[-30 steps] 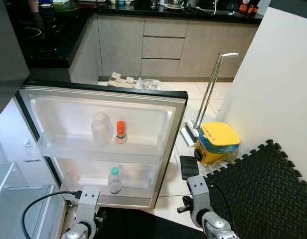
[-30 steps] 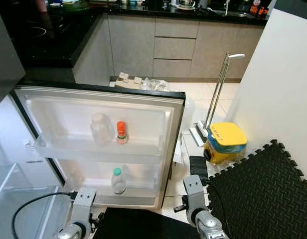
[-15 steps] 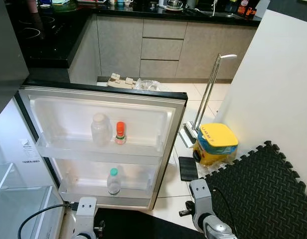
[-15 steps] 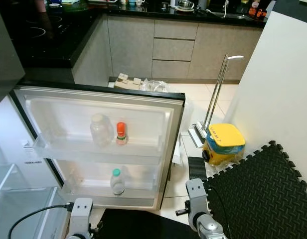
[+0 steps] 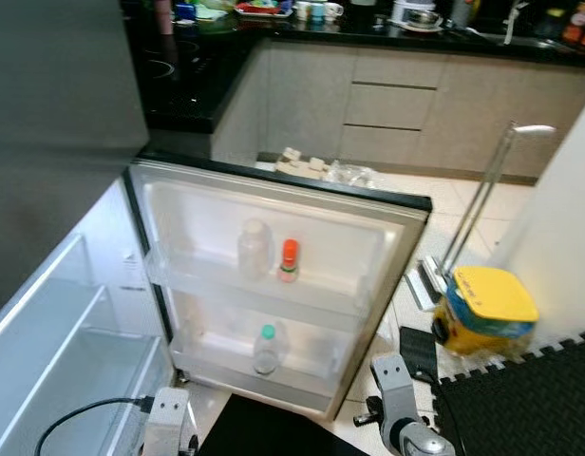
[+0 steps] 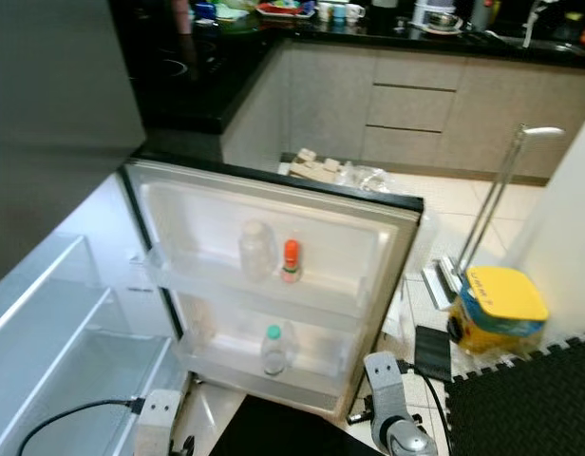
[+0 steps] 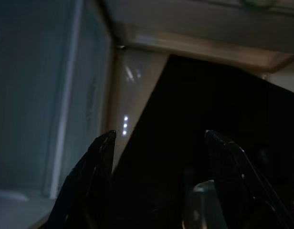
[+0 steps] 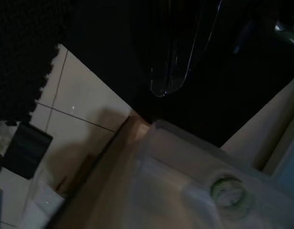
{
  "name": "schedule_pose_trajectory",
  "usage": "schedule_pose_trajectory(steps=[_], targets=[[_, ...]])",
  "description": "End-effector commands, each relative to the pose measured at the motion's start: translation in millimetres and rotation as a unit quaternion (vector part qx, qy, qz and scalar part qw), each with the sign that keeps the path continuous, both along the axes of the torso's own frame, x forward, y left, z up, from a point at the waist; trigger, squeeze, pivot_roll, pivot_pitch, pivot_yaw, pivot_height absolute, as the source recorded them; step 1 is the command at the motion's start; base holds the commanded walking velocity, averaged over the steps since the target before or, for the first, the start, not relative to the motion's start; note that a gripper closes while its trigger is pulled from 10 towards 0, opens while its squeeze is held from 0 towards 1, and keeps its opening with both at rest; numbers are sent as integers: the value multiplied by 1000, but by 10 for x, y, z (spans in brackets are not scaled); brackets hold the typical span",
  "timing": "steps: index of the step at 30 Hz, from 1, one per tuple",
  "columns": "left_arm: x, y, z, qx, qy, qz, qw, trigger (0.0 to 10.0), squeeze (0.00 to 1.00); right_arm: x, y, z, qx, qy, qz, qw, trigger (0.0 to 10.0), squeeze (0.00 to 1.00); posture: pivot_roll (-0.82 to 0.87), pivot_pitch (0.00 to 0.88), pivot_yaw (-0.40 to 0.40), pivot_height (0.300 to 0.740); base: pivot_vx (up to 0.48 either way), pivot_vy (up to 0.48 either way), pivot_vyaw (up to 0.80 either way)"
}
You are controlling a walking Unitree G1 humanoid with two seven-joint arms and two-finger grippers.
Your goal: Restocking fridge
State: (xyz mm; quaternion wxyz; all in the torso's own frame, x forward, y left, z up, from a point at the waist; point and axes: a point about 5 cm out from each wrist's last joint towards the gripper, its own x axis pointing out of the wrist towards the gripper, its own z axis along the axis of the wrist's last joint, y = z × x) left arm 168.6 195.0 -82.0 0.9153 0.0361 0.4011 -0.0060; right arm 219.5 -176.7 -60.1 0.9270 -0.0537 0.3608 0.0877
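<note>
Closest in, both silver arms hang low. The left gripper [image 7: 159, 143] has its two black fingers [image 7: 101, 157] spread apart with nothing between them, over dark floor beside the fridge. The right gripper [image 8: 168, 57] points down over the black surface by the door's bottom edge; I cannot tell if its fingers are apart or together.

Just past the arms, the white fridge door [image 5: 273, 275] stands wide open. On its lower shelf, near the middle, stands a small clear bottle with a green cap [image 5: 266, 350]. On the upper shelf a big clear plastic jar [image 5: 255, 249] stands just beside a small bottle with an orange cap [image 5: 290, 260].

On the left, the inside of the fridge shows a white glass shelf [image 5: 55, 323].

On the right, a yellow-lidded blue bucket [image 5: 485, 311] sits on the floor near a black foam mat [image 5: 530, 408]. A silver mop handle [image 5: 482, 204] leans up behind it.

Farthest back are grey kitchen cabinets [image 5: 397, 104] under a black counter [image 5: 368, 24].
</note>
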Motion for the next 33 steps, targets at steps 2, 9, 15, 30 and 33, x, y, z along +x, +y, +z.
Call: schedule_pose_trajectory(steps=[2, 9, 15, 30, 33], targets=[[34, 29, 30, 0, -17, 4, 1000, 10000, 0, -25, -46, -12, -5, 3, -6, 1000, 10000, 0, -96, 0, -70, 740, 0, 0, 800], [73, -40, 45, -9, -30, -8, 999, 10000, 0, -17, -30, -8, -2, 0, -8, 1000, 10000, 0, -96, 0, -60, 740, 0, 0, 800], [127, -113, 73, -30, -48, -13, 998, 10000, 0, -3, -16, -1, -2, -1, -7, 1000, 10000, 0, -83, 0, -66, 740, 0, 0, 800], [73, -86, 41, -37, -37, 11, 999, 10000, 0, 8, 27, 0, -5, 0, 11, 1000, 10000, 0, -90, 0, -73, 740, 0, 0, 267], [70, -86, 35, -32, -33, 12, 999, 10000, 0, -3, 35, -10, -3, 4, 10, 1000, 10000, 0, -90, 0, -74, 740, 0, 0, 0]])
